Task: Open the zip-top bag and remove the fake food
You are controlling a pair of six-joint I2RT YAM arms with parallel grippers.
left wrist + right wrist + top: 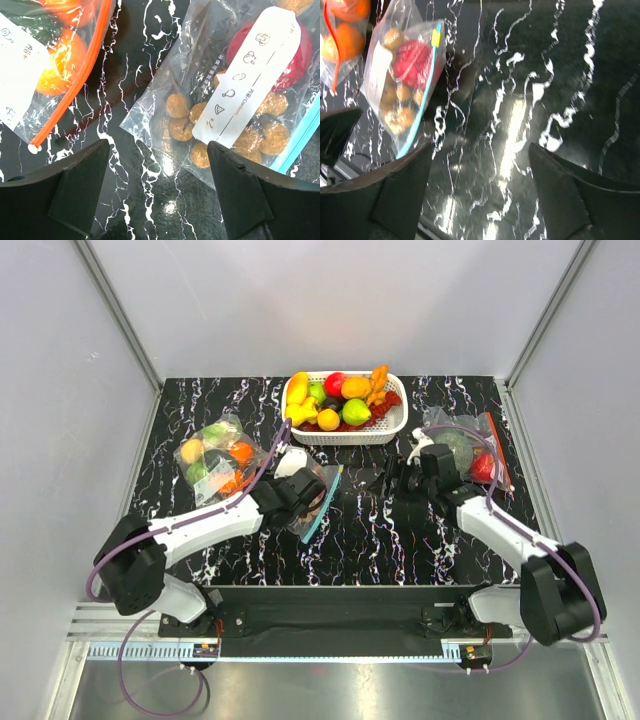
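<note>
Grey walls close in around a black tabletop (365,540) veined with white. At far left we see the left-hand clear bag (212,458), which has an orange-red zip. It lies flat and is stuffed with yellow, green and orange fruits.

Just right of it the left arm (200,525) reaches in from the near edge. The left jaws stand released. In the left wrist view their two black fingers (75,195) are spread wide. Nothing lies between them but marbled surface and the near corner of the zip-top bag (322,504).

That bag lies flat near the middle of the tabletop, in front of the white basket (345,437) and apart from the left-hand clear bag. Its teal-blue zip strip (305,135) runs along the side facing right, and a white label (255,80) sits on its upper face. The fake food (274,139) is inside it. The red fruit (295,55) lies toward the mouth and the tan-brown balls (177,106) are clustered under and around the label. We cannot tell whether the zip is sealed.

The basket, at the back centre, is heaped with yellow, green, red and orange fruit.

Right of the zip-top bag, the right jaws are released too. Their fingers (570,200) are spread over bare tabletop and grasp nothing, with the bag off to one side of them.

At far right lies the right-hand clear bag (455,445), also with an orange-red zip. It sits beside the right arm (500,530) and holds green and red pieces.
</note>
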